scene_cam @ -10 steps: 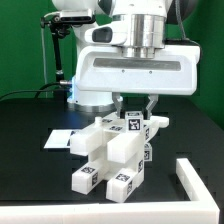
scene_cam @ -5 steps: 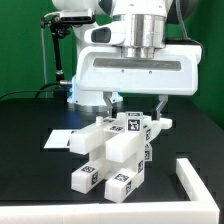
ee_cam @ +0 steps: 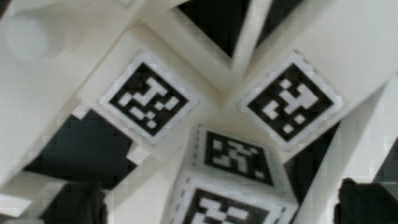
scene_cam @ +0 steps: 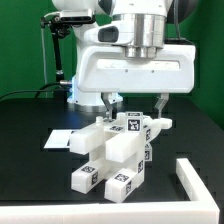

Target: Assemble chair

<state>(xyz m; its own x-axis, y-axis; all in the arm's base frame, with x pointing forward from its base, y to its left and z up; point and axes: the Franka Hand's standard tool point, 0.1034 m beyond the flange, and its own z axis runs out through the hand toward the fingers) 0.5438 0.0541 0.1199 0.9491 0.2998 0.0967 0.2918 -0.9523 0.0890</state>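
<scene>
The white chair [scene_cam: 118, 150] lies on the black table in the middle of the exterior view. It is made of chunky bars with black-and-white tags. My gripper [scene_cam: 134, 108] hangs straight above its upper end, open. One of the fingers [scene_cam: 109, 103] is on each side of the top bar, and both are apart from it. In the wrist view the chair's tagged bars [ee_cam: 214, 150] and the X-braced panel fill the picture. The dark fingertips [ee_cam: 365, 200] show at the edges, spread wide.
A low white L-shaped wall [scene_cam: 200, 185] stands at the front on the exterior view's right. The marker board [scene_cam: 57, 139] lies flat on the exterior view's left of the chair. The arm's base and a black stand are behind.
The fingers were shut on the chair's top bar one second ago. They have since spread apart and let it go. The chair has not moved.
</scene>
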